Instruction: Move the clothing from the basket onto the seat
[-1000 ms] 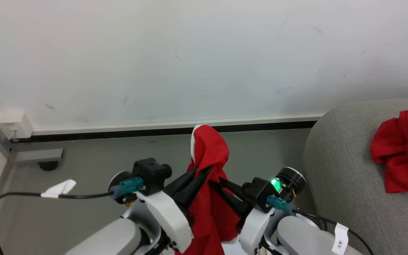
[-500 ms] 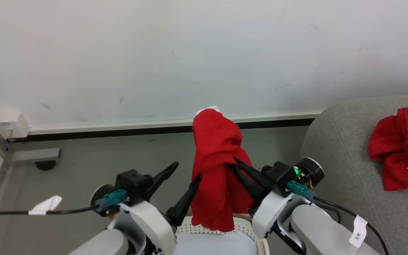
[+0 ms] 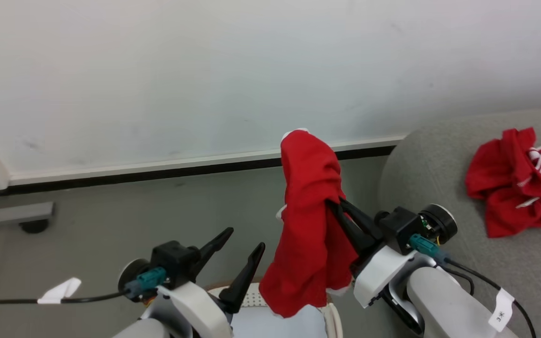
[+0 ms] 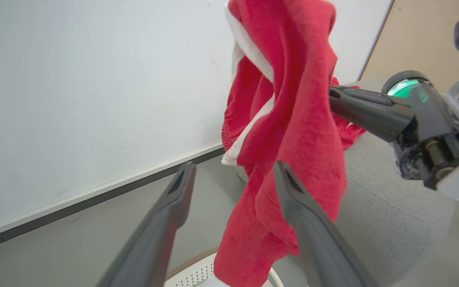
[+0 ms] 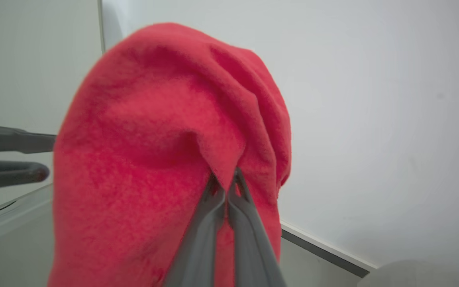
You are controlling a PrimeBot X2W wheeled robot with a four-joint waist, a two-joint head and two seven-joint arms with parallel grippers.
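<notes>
At the near left, the left gripper [image 3: 244, 239] stands wide open and empty above the basket [image 3: 251, 299]. To its right, a red garment [image 3: 310, 225] hangs over the basket, pinched in the closed right gripper [image 3: 338, 206]. At the far right, a second red garment [image 3: 514, 178] lies crumpled on the grey sofa [image 3: 439, 159].

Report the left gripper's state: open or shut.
Open: the left gripper, two long dark fingers, stands spread with nothing between; the soft red fabric garment hangs from the right gripper.

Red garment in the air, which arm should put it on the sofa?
Right. The right gripper is shut on the garment, next to the sofa; the left gripper is open, empty and farther away.
</notes>
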